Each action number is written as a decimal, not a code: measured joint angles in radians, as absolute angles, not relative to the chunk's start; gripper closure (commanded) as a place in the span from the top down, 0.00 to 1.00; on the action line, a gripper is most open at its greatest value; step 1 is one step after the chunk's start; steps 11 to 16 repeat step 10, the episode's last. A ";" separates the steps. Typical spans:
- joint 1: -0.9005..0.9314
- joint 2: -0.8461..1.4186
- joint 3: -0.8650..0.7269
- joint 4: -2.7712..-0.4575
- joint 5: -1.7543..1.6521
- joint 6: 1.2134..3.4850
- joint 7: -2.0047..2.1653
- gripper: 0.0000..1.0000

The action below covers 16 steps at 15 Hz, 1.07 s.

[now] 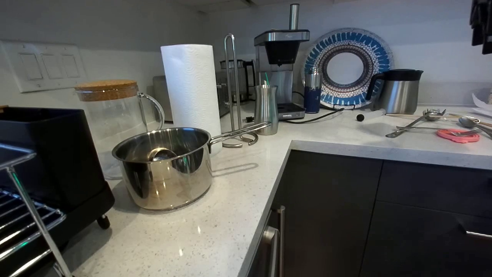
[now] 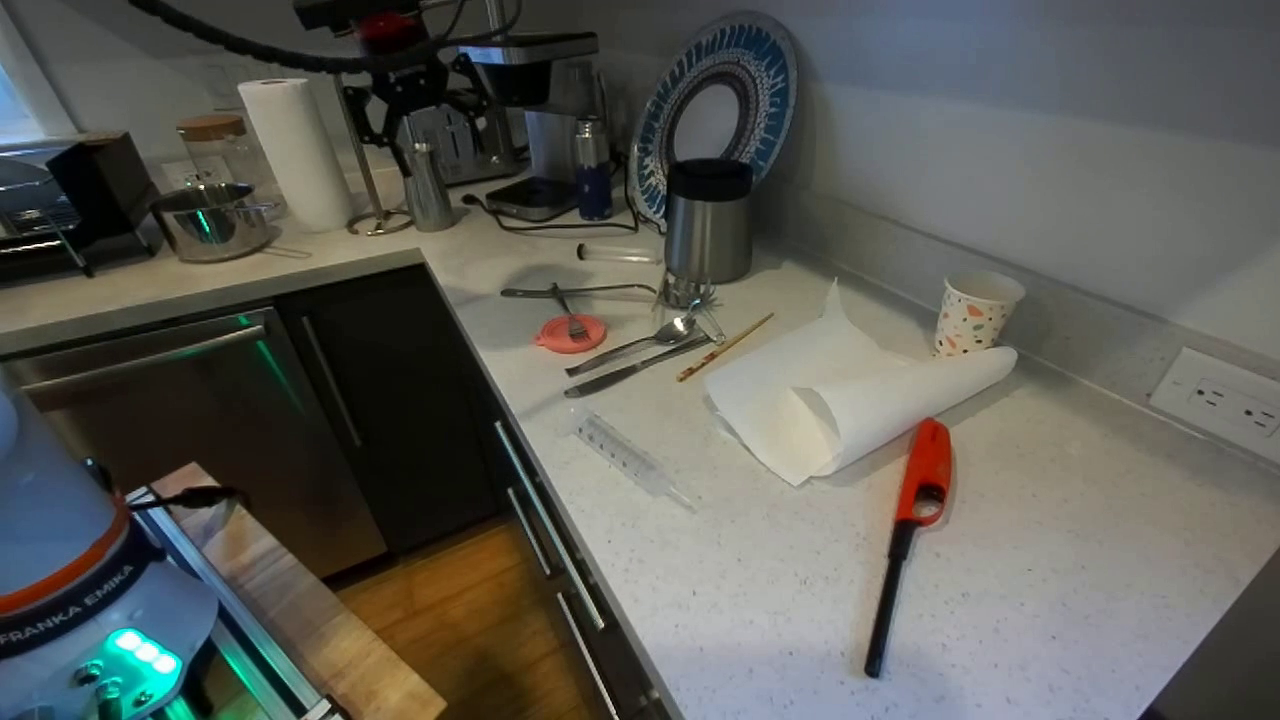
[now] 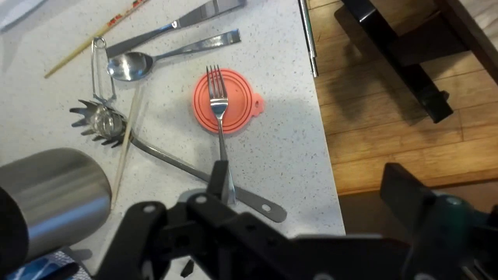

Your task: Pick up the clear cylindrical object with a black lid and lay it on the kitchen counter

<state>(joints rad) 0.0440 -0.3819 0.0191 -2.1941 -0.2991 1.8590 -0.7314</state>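
A clear cylindrical tube with a black end (image 2: 625,255) lies on its side on the counter, close to the steel carafe. It also shows in an exterior view (image 1: 372,115), with its black end toward the coffee maker. In the wrist view I cannot make it out; my gripper's body covers that area. My gripper (image 3: 307,171) is open with nothing between its fingers, above the counter's edge and apart from the tube. It also shows in an exterior view (image 2: 440,140), high over the counter; only a part shows at the edge of an exterior view (image 1: 482,29).
The steel carafe (image 2: 708,225), a blue bottle (image 2: 593,170) and a decorated plate (image 2: 770,70) stand near the tube. A fork on a pink lid (image 3: 241,112), a spoon (image 3: 130,66) and a ladle-like utensil (image 3: 167,157) lie in front. A clear syringe (image 2: 630,455) lies nearer.
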 measured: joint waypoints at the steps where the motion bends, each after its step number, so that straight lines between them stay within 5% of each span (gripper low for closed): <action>1: 0.044 -0.424 0.007 -2.212 -0.294 1.859 -0.705 1.00; 16: 0.045 -0.560 -0.057 -2.239 -0.292 1.932 -0.631 1.00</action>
